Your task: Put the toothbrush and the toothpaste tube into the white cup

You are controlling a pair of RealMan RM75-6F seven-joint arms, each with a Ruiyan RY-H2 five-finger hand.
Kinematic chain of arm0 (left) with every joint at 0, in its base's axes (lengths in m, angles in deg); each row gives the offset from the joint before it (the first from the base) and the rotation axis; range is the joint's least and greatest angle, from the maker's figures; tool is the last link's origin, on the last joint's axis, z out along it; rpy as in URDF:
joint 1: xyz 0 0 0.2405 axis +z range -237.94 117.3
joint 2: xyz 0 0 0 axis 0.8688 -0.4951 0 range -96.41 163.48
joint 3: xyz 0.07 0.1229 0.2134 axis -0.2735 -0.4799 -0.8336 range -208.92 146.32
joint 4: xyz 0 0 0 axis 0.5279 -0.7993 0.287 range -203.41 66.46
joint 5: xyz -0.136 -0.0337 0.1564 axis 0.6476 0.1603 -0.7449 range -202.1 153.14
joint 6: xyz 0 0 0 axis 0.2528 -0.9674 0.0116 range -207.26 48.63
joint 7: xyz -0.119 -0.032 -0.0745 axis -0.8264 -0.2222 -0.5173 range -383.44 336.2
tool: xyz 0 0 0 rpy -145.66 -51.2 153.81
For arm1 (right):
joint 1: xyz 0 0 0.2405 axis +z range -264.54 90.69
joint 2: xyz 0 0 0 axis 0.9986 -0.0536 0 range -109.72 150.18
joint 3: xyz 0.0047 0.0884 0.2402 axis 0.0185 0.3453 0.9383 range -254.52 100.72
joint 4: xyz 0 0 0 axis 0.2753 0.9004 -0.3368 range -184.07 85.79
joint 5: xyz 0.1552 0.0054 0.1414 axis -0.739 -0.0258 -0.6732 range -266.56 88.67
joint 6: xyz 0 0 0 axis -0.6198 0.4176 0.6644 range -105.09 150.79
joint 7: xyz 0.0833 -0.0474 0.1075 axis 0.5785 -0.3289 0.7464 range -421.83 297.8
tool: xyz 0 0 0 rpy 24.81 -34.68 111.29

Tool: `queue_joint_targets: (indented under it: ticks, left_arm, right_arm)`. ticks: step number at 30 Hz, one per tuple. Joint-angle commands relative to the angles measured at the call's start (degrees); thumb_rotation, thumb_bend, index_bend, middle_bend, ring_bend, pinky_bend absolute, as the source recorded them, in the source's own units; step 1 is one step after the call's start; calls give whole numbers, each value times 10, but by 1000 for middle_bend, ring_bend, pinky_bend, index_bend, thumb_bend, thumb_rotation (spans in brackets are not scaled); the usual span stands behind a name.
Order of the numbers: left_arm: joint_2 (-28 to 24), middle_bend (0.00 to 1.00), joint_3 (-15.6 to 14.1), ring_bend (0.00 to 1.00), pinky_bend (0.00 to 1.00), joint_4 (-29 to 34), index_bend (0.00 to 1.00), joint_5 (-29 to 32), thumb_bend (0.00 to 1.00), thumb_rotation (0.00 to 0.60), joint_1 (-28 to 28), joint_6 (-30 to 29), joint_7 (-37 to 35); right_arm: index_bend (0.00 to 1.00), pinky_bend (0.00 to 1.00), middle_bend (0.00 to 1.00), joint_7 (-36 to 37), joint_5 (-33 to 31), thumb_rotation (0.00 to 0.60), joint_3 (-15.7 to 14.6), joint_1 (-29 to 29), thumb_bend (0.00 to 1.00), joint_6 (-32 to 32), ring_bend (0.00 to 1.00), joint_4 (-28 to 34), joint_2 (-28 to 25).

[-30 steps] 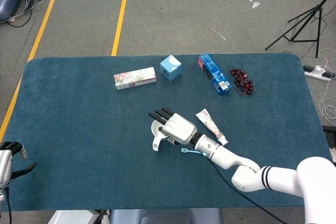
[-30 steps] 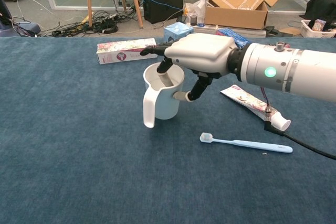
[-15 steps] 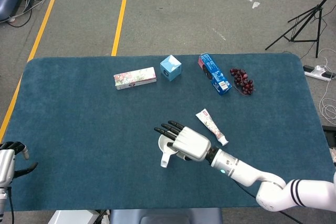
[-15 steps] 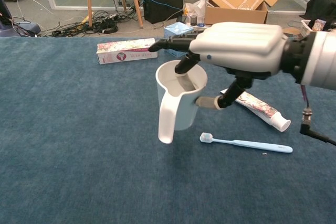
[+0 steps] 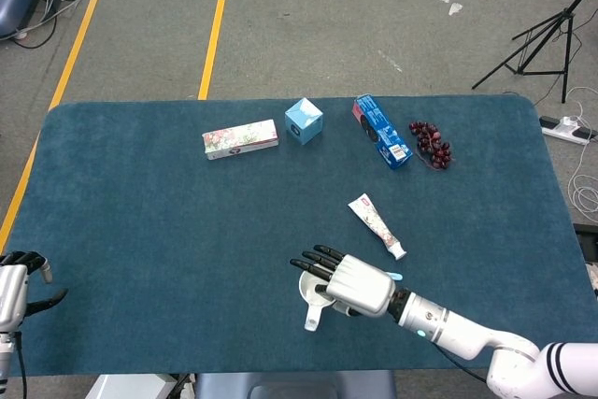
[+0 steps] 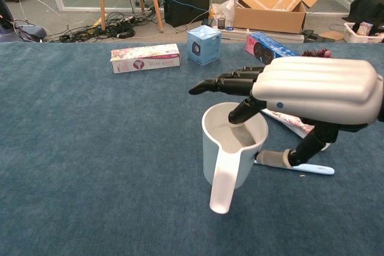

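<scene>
My right hand (image 5: 360, 285) (image 6: 312, 91) holds the white cup (image 5: 313, 289) (image 6: 234, 145) by its rim, with a finger inside and the thumb against the outer wall. The cup is held upright in the air near the table's front edge, its handle (image 6: 222, 184) pointing towards me. Just behind the hand lies the light blue toothbrush (image 5: 394, 277) (image 6: 312, 169), mostly hidden. The toothpaste tube (image 5: 377, 225) (image 6: 294, 123) lies flat further back, partly covered in the chest view. My left hand (image 5: 14, 282) hangs off the table's front left corner, holding nothing.
Along the far side are a floral box (image 5: 240, 139) (image 6: 145, 58), a blue cube box (image 5: 304, 121) (image 6: 203, 44), a blue packet (image 5: 381, 131) (image 6: 268, 47) and dark grapes (image 5: 432, 144). The table's front edge (image 5: 280, 371) runs close below the cup.
My right hand has carried the cup from beside the toothpaste tube towards the front edge, past the toothbrush. The left hand has not moved.
</scene>
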Motion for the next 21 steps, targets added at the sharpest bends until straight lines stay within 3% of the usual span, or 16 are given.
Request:
queue_joint_targets:
  ticks: [1, 21]
  left_arm:
    - [-1, 505, 1, 373, 367, 1, 654, 0, 0, 600, 0, -1, -1]
    - [0, 505, 1, 373, 366, 2, 654, 10, 0, 600, -1, 5, 9]
  right_arm:
    - [656, 116, 19, 12, 7, 600, -5, -3, 299, -3, 0, -10, 9]
    - [656, 116, 19, 44, 26, 600, -35, -36, 298, -1, 0, -41, 1]
